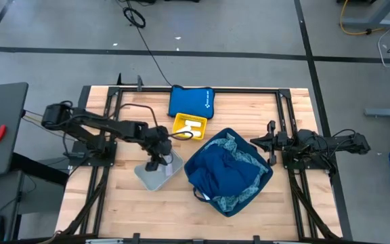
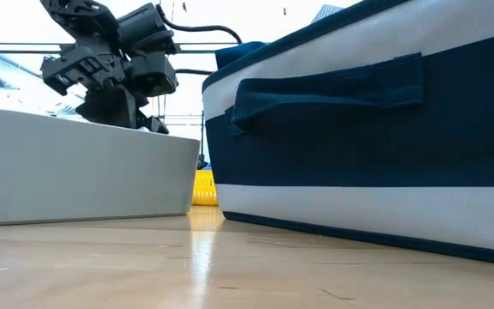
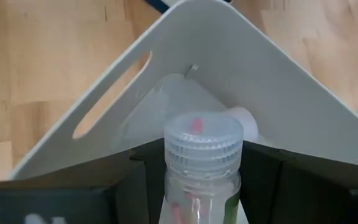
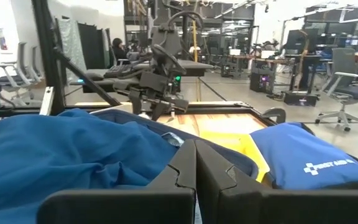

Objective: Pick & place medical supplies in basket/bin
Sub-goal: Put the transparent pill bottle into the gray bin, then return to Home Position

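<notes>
My left gripper (image 3: 201, 186) holds a clear vial (image 3: 202, 165) just above the grey bin (image 3: 278, 93); a white roll (image 3: 244, 118) already lies inside. Beside the bin, the dark-blue cloth (image 1: 225, 169) fills the basket (image 1: 212, 196). My right gripper (image 1: 257, 141) waits beyond the basket, shut and empty. Only the left wrist view shows the vial; the high view adds the yellow tray (image 1: 189, 125), perhaps still to clear.

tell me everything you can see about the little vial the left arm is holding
The vial is a small clear plastic bottle with a ribbed, translucent screw cap, still on. Something pink shows through the cap and lower inside the body, and a bit of green sits at its side. It stands upright between the dark jaws of the left gripper, which clamp its body below the cap. It hangs over the inside of the grey bin, where a white roll lies just beyond it.
</notes>
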`<move>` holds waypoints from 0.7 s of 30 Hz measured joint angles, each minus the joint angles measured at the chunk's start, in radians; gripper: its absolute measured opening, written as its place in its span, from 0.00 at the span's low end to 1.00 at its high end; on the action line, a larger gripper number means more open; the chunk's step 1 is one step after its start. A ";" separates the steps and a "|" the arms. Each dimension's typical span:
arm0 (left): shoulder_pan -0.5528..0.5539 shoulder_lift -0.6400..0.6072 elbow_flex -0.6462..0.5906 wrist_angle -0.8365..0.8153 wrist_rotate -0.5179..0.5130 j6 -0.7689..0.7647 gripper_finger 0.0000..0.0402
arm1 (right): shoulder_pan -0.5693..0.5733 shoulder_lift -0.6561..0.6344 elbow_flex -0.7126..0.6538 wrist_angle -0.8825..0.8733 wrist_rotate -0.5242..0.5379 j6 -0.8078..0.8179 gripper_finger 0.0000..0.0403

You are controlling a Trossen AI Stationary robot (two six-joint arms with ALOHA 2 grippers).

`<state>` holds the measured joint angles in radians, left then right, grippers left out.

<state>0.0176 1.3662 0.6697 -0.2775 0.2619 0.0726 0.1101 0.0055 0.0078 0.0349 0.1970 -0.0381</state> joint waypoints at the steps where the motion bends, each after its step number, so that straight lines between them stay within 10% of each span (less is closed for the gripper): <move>1: -0.001 0.008 0.000 0.009 0.000 -0.008 0.37 | 0.000 0.000 0.000 -0.001 -0.009 0.000 0.00; 7: -0.006 0.017 0.000 0.026 0.000 -0.037 0.38 | 0.000 0.000 0.000 -0.004 -0.027 0.000 0.00; 15: -0.005 0.017 0.000 0.044 -0.006 -0.066 0.93 | 0.000 0.000 0.000 -0.005 -0.039 0.000 0.00; 21: -0.006 0.010 0.000 0.081 0.026 -0.049 0.92 | 0.000 0.000 0.000 -0.005 -0.040 0.008 0.00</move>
<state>0.0120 1.3766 0.6696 -0.1961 0.2880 0.0241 0.1101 0.0056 0.0078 0.0296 0.1574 -0.0303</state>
